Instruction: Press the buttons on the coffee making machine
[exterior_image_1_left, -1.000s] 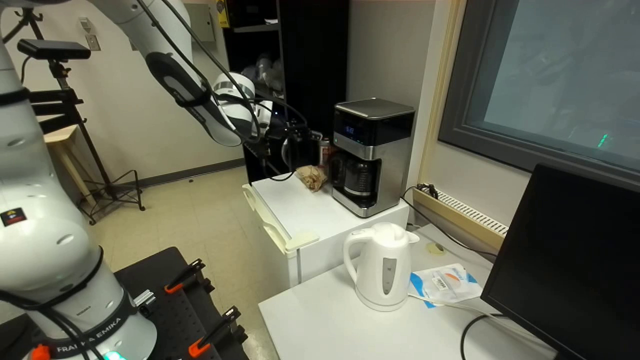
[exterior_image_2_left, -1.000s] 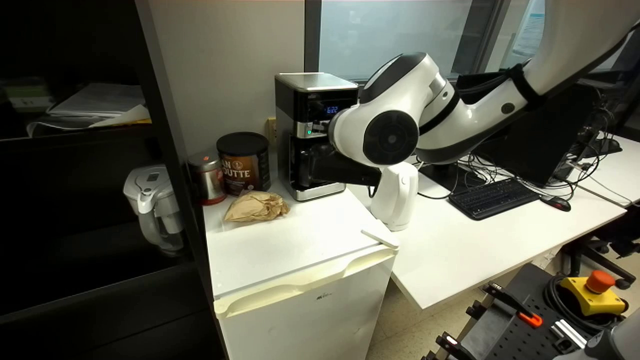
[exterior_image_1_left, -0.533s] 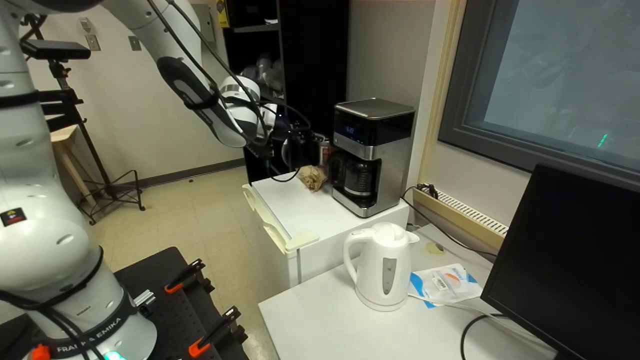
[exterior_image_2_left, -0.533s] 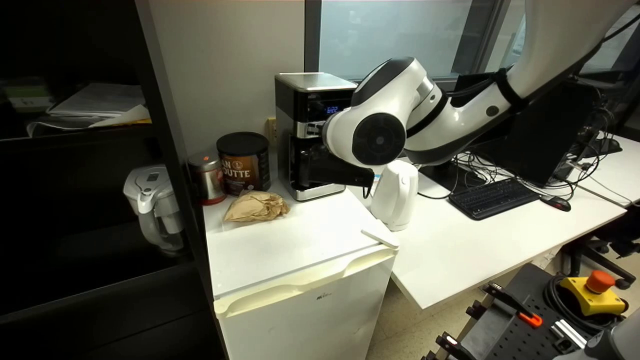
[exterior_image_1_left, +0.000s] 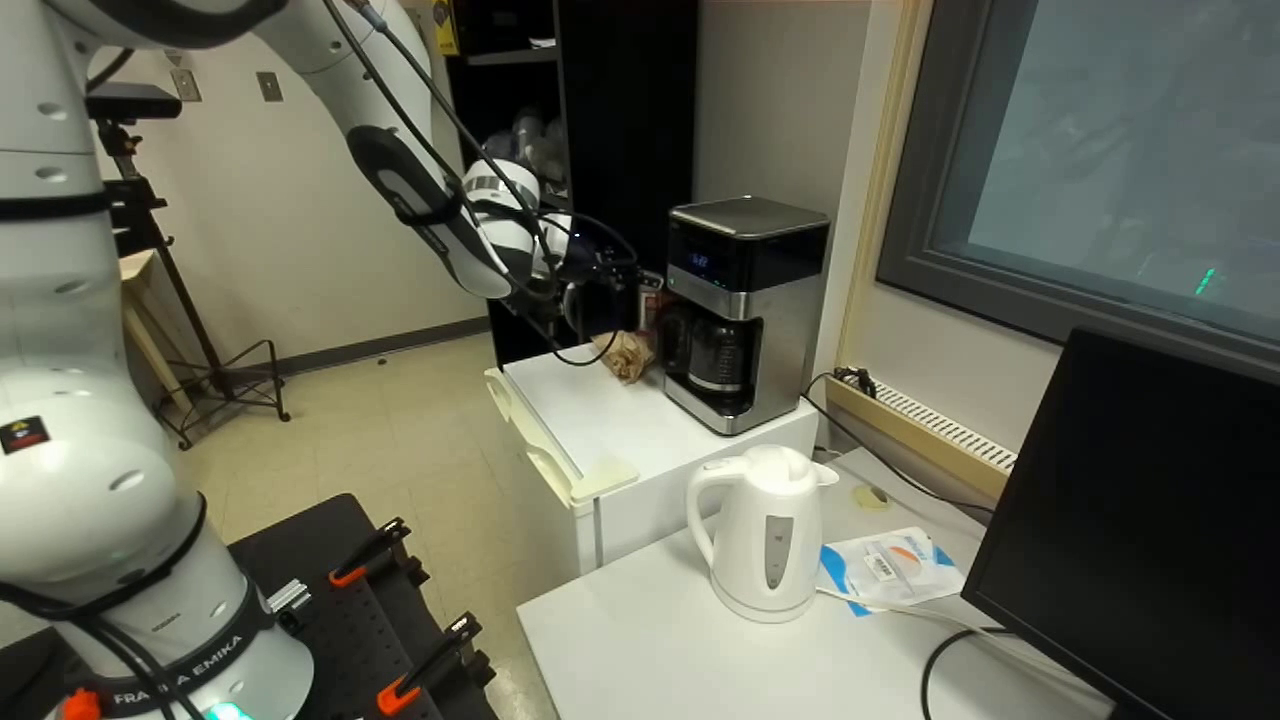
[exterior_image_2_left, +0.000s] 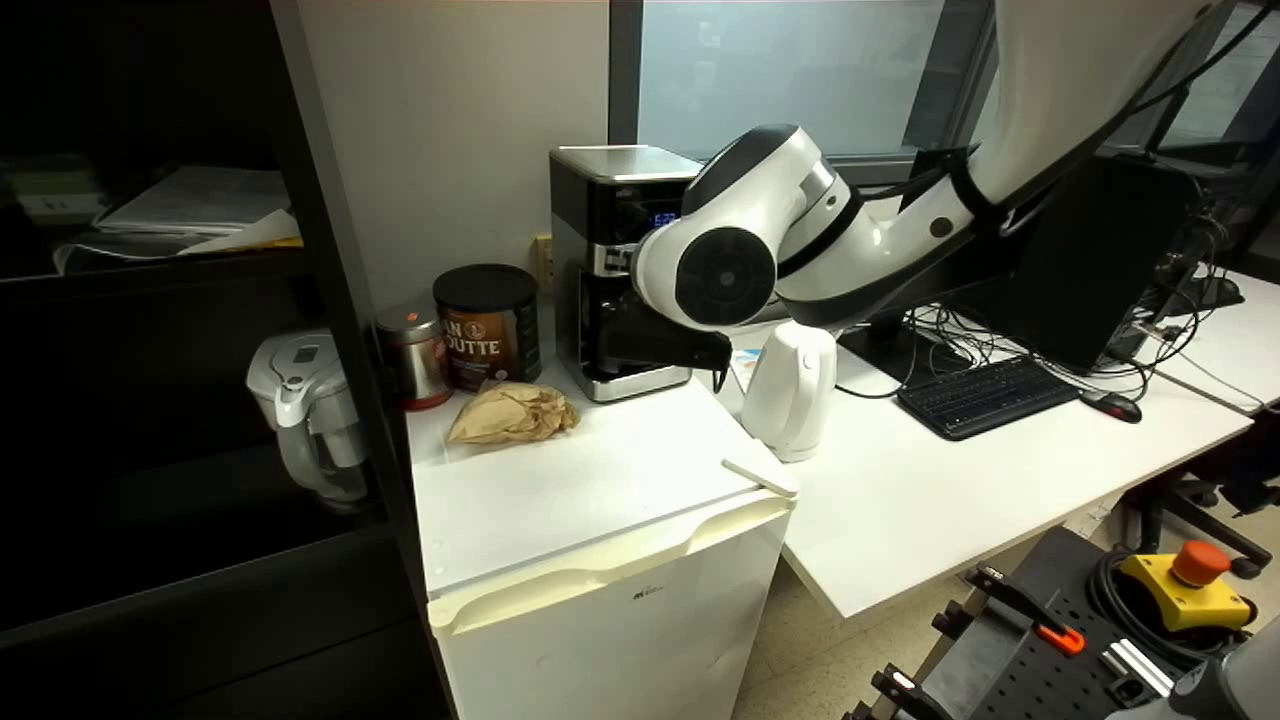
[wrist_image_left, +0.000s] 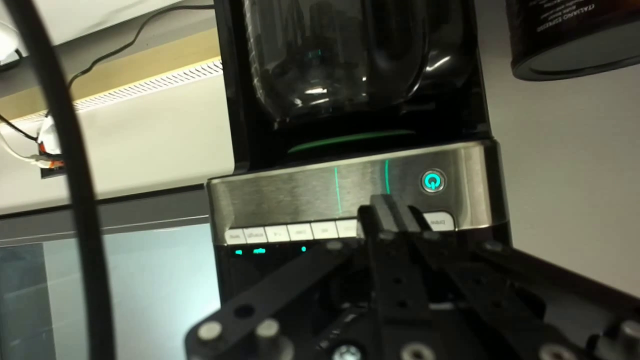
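The coffee making machine stands on the white fridge in both exterior views, its side and top showing in an exterior view with a lit blue clock. In the wrist view it is upside down: a steel front panel, a row of pale buttons, a brew button and a teal-lit round power button. My gripper is shut and empty. Its tips appear over the button row, left of the power button; contact cannot be told. In an exterior view the arm's wrist hides the gripper's tips.
A white kettle stands on the table beside the fridge. A crumpled paper bag and a coffee tin sit left of the machine in an exterior view. A monitor and a dark shelf flank the area.
My arm has moved steadily toward the coffee machine, rightward in an exterior view, leftward and slightly down in the opposite view. The machine, kettle and bag have not moved.
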